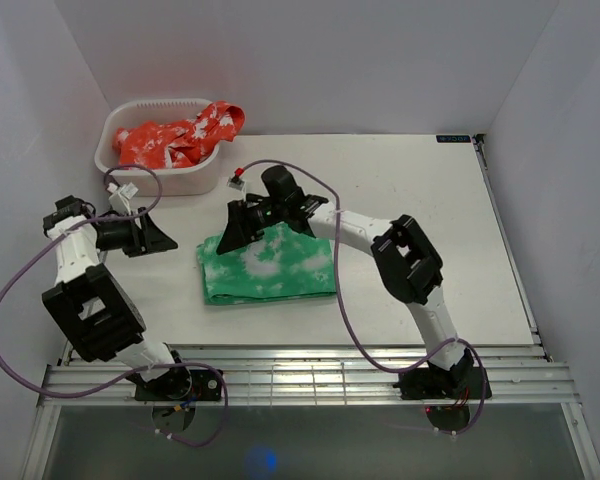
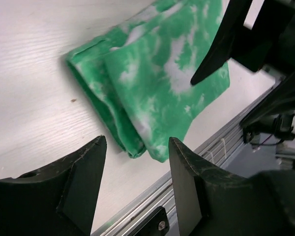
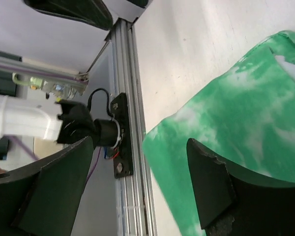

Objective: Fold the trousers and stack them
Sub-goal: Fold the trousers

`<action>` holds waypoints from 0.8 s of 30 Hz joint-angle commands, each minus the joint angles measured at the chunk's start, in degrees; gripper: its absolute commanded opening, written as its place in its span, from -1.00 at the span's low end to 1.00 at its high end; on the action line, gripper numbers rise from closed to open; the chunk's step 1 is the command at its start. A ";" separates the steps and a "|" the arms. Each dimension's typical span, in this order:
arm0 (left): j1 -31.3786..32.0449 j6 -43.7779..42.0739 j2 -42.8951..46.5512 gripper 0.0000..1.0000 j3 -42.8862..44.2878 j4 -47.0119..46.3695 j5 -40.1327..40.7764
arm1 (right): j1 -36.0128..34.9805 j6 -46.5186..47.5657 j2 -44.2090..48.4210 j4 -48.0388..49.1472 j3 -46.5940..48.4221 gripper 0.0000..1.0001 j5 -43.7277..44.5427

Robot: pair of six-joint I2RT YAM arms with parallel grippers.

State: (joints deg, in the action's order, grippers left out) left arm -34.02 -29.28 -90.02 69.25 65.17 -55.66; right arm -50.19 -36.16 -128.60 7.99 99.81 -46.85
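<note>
1. The trousers (image 1: 268, 265) lie folded into a flat green and white bundle a little left of centre in the top view, on the white table (image 1: 410, 200).
2. The right gripper (image 1: 230, 232) sits over the upper left corner of that bundle, its arm reaching in from the lower right of the frame.
3. In the right wrist view I see its 2 fingers (image 3: 211, 187) spread wide with nothing pinched between them. The trousers (image 3: 236, 123) fill the right half of that frame and run under the right-hand finger. The gap between the fingers shows bare table and the metal rail (image 3: 130, 123).
4. The right fingertips do not touch the cloth but hang well above it.
5. The left gripper (image 1: 165, 240) is at the middle left of the top view, pointing toward the trousers, apart from their left edge with bare table between.
6. In the left wrist view its fingers (image 2: 83, 172) are also spread and hold nothing. The trousers (image 2: 157, 83) lie in the upper middle of that frame, with their layered folded edge facing this gripper.
7. A white basket (image 1: 170, 180) holding a red and white garment (image 1: 175, 140) stands in the upper left of the top view, well apart from the trousers.
</note>
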 commanded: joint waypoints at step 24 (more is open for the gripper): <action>21.46 1.42 -27.56 -0.49 -3.78 0.58 12.42 | 21.72 48.48 9.25 -49.57 -21.93 0.45 -15.76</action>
State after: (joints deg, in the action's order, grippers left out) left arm -9.19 -30.24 -115.55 65.69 70.32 -47.68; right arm -28.86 12.38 -118.15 -40.23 79.29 -63.51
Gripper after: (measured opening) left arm 0.256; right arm 0.731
